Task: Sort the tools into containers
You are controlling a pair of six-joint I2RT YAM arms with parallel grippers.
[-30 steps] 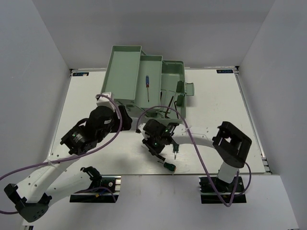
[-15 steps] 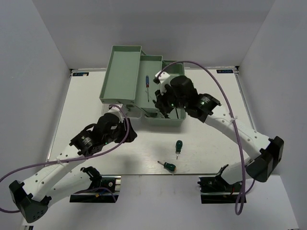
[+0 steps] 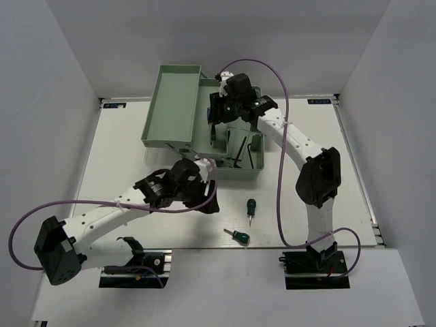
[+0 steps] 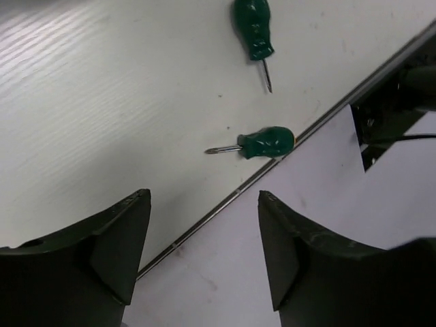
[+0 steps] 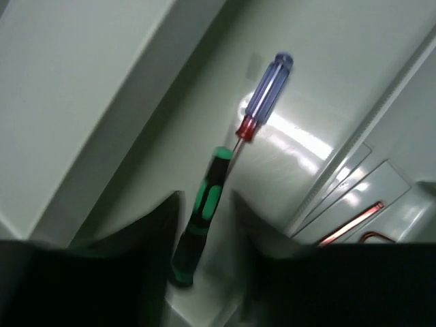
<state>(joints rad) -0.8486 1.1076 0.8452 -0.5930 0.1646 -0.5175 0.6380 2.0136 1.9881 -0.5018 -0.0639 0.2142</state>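
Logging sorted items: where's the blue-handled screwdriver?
Right wrist view: blue-handled screwdriver lies in the mint tray, shaft meeting the green-black screwdriver at the right tool.

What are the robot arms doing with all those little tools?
They are sorting tools into a green toolbox. The right end effector is open above the middle tray, over a green-and-black screwdriver it has let go of, which lies beside a blue-handled screwdriver. The left end effector hangs open and empty above the table, near two stubby green screwdrivers not yet put away.
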